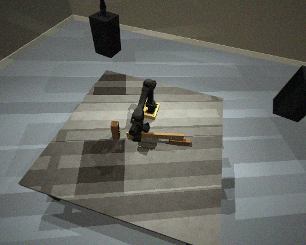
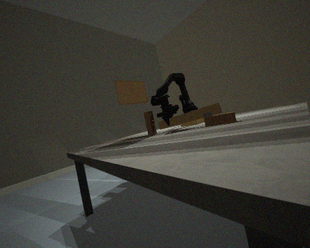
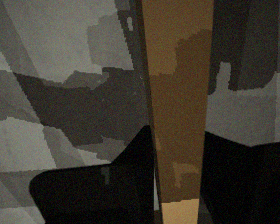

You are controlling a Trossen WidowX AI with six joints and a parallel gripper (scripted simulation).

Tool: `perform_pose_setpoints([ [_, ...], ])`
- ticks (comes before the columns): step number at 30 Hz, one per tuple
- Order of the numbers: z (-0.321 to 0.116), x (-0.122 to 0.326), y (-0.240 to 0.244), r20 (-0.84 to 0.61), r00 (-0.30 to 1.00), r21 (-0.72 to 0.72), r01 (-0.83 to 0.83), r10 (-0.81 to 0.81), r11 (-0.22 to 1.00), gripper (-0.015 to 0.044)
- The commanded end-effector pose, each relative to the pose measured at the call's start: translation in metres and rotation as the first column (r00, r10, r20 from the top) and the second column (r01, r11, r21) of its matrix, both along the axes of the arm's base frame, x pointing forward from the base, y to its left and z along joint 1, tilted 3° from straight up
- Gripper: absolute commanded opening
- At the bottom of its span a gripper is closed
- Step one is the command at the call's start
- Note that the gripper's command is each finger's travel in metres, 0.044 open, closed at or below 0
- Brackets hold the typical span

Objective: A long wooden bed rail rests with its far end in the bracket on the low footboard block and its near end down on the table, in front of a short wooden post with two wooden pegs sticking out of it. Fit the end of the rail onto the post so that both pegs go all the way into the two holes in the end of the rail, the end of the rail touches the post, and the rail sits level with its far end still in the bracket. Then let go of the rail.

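from where i stand, the gripper (image 1: 136, 137) (image 2: 168, 122) (image 3: 162, 129) has its fingers closed on the bed rail (image 1: 166, 135) (image 2: 195, 114) (image 3: 181, 100), one finger on each side of it. in the top view the rail occupies the centre of the frame, its near end just right of the wooden post (image 1: 115, 130) (image 2: 149, 123) and apart from it. the two pegs (image 1: 119, 132) face the rail (small parts, barely resolved at this range). at right of centre, the far end lies at the footboard block (image 1: 179, 142) (image 2: 220, 119); seating in the bracket cannot be verified. in the exterior view the rail slopes, higher toward the right of the frame.
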State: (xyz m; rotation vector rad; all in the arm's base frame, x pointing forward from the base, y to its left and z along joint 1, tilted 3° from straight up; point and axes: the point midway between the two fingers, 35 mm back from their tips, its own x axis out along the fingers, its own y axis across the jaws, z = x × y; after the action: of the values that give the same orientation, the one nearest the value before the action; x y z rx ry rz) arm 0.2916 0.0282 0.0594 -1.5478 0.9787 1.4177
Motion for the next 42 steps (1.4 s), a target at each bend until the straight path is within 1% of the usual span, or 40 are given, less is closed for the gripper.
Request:
perform_pose_setpoints([
  [1,0.007,0.003,0.002,0.013,1.0,0.012,0.001,-0.001,1.0,0.0],
  [42,0.027,0.001,0.002,0.013,1.0,0.012,0.001,-0.001,1.0,0.0],
])
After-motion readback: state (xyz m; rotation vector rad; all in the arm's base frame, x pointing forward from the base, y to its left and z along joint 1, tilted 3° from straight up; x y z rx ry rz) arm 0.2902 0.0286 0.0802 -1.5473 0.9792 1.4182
